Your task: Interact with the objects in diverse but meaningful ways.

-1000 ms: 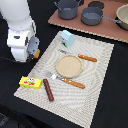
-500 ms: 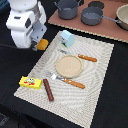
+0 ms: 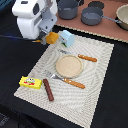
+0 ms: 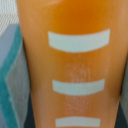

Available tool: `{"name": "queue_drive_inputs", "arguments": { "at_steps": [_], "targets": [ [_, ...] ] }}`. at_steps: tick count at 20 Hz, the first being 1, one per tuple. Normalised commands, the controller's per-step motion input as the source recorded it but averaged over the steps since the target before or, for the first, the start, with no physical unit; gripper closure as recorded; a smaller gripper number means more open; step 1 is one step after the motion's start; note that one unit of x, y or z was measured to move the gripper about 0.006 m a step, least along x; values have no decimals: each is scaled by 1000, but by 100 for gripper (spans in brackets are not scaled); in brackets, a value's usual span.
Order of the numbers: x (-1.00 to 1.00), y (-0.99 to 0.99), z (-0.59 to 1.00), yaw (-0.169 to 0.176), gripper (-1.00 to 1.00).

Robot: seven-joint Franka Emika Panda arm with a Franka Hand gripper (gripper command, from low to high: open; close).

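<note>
- While the white arm fills the upper part of the exterior view's left, its gripper point(image 3: 48, 34) hangs past the placemat's point(image 3: 95, 75) far corner with the orange bread loaf point(image 3: 51, 37) showing at its lower end — the fingers themselves are hidden, so I cannot tell from here how the jaws stand.
- Just beside the loaf, on the placemat's far corner, the light-blue carton point(image 3: 67, 38) stands upright.
- At the placemat's middle lies a tan round plate point(image 3: 68, 65); an orange-handled knife point(image 3: 87, 58) rests just beyond it and an orange-handled fork point(image 3: 71, 82) just on its near side.
- On the placemat's near edge toward the exterior view's left, the yellow packet point(image 3: 30, 82) lies flat, with the dark brown sausage point(image 3: 48, 90) near it.
- Beyond the placemat, grey pots point(image 3: 92, 16) sit on a brown surface.
- Seen from the wrist, the loaf point(image 4: 75, 65) fills nearly the whole picture — orange with pale bars across it — and the gripper's grey fingers show on either side of it.
</note>
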Motion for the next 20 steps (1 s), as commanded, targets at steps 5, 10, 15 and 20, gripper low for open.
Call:
{"name": "queue_drive_inputs", "arguments": {
  "at_steps": [5,10,15,20],
  "targets": [
    [983,-101,229,-36,100],
    [1000,-55,279,-5,100],
    [1000,-75,173,-1,100],
    [1000,-113,69,-16,100]
  ]
}}
